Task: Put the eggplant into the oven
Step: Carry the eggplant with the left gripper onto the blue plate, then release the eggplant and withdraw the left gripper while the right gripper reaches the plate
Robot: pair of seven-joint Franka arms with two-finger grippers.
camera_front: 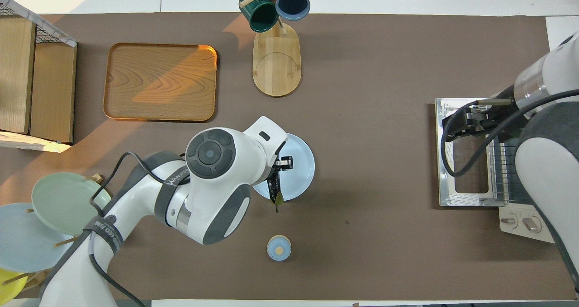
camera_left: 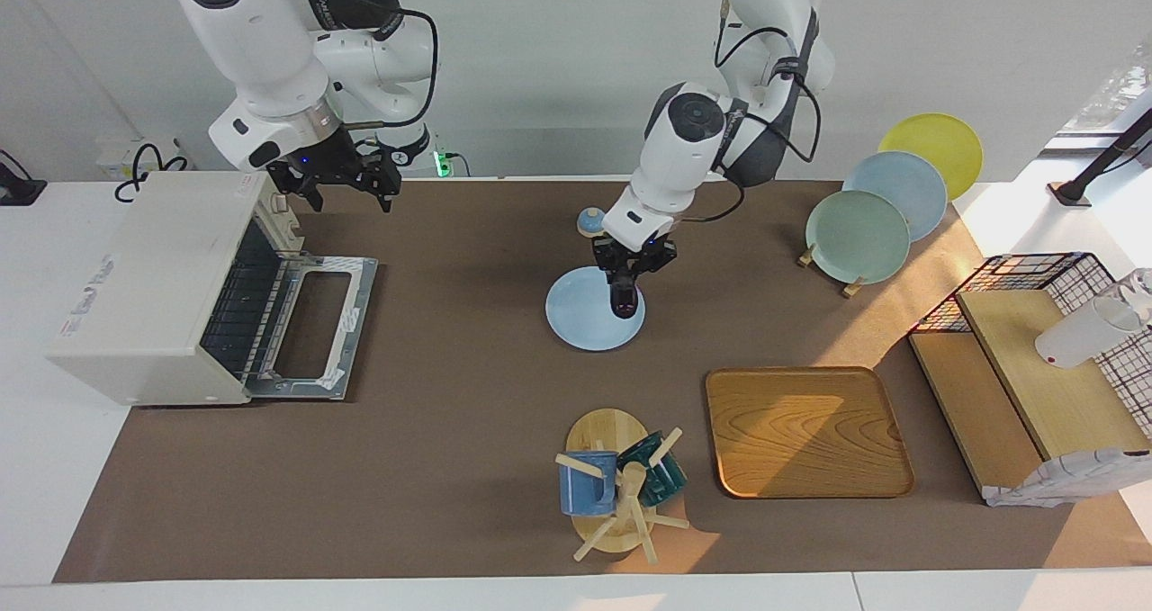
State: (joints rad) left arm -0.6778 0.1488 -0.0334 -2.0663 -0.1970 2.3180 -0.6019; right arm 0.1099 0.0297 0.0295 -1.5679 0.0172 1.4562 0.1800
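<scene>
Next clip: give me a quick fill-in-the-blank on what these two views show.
1. The left pincer is shut on the ____.
2. The eggplant hangs over the light blue ____.
3. The oven has its door ____.
4. The right pincer, open, waits over the oven's ____.

Missing words: eggplant; plate; open; door

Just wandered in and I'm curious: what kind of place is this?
Probably a robotics lab staged as a mock kitchen: a boxy white toaster oven with its door open, a wooden mug tree and racked pastel plates on a brown-covered table.
</scene>
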